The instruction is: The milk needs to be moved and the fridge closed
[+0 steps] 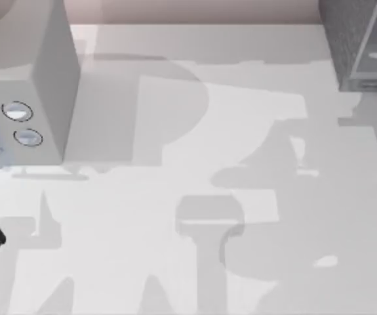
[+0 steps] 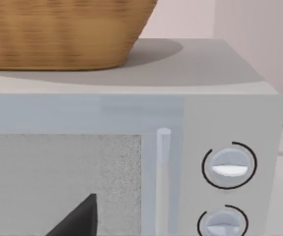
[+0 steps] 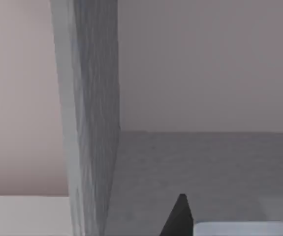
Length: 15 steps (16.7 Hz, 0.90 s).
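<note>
Pale tabletop (image 1: 175, 197) carried a microwave (image 1: 37, 79) at left, with a basket (image 2: 57, 34) on top, fridge (image 1: 355, 39) far right. Finger state: could not tell for either arm.

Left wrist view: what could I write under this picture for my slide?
A woven basket sits on top of the light grey microwave with two round dials.

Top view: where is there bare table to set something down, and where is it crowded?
The table is bare between the dialled grey box at far left and the fridge at far right, down to the near edge. Crowding is limited to those two far corners. A wicker basket occupies the box's top.
</note>
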### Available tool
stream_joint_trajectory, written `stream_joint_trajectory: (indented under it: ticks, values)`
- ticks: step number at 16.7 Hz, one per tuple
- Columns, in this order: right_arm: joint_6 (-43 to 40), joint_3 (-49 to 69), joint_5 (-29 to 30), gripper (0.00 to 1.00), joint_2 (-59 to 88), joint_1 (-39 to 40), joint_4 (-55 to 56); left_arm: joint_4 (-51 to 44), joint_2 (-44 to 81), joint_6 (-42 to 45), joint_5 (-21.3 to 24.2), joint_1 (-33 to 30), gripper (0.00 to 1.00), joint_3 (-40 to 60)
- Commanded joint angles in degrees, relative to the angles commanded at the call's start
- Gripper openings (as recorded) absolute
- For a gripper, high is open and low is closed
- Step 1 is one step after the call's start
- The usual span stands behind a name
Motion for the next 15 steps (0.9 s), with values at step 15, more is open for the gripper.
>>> stream_joint_trajectory:
  ticks: [15]
  values:
    - [0.2,28.3,-6.1,0.00,25.7,-7.3,-2.2,0.0,0.0,0.0,0.0,0.0,1.00,0.0]
